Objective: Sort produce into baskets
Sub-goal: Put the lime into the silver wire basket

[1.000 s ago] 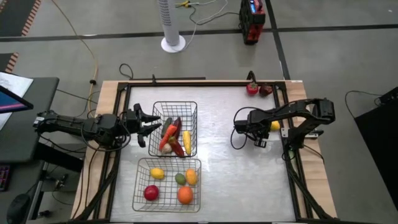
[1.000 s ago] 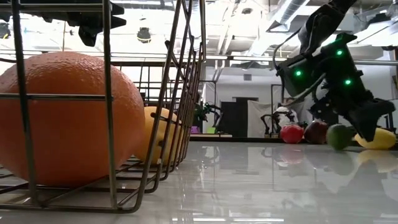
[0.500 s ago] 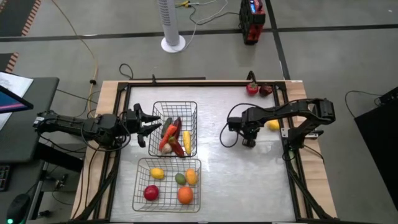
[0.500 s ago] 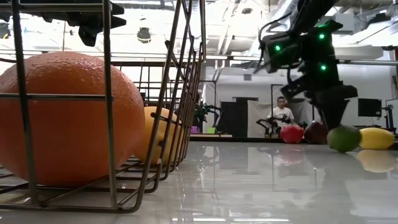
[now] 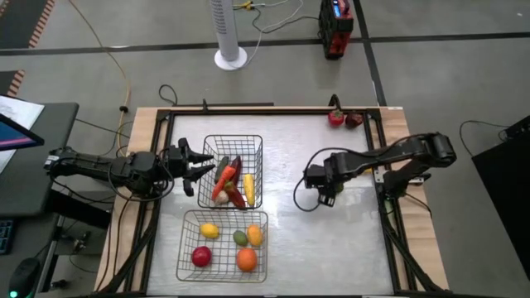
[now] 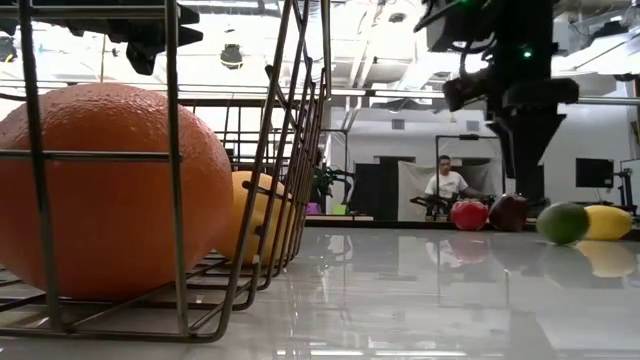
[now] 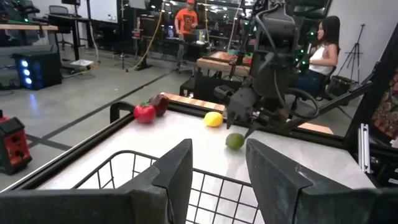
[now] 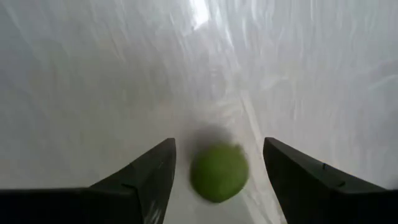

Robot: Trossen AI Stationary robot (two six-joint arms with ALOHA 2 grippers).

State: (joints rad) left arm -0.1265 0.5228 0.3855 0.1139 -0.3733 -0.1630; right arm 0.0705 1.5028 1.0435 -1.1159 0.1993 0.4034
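At the left edge of the table my left gripper (image 5: 199, 167) hangs just outside the far basket (image 5: 233, 140), its fingers spread apart and holding nothing. That basket carries the long pieces: a red one (image 5: 220, 187), a dark purple one (image 5: 235, 165), a yellow one (image 5: 248, 187) and others I cannot sort out from above. The near basket (image 5: 222, 276) sits right against it and holds the round ones: a small yellow fruit (image 5: 209, 231), a red one (image 5: 201, 256), a green one (image 5: 240, 237), an orange (image 5: 246, 260) and another orange piece (image 5: 255, 235).

Further right, on the bare white table (image 5: 290, 240), my right gripper (image 5: 325, 192) points straight down over a green ball (image 8: 219, 172). Through my right wrist camera the ball lies on the surface between my two fingers (image 8: 142, 177), which stand wide of it on both sides and are not touching it. A yellow lemon (image 6: 606, 222) lies just beside the ball, near the right rail. At the far right corner a red tomato (image 5: 336, 117) and a darker red fruit (image 5: 354, 120) sit side by side.
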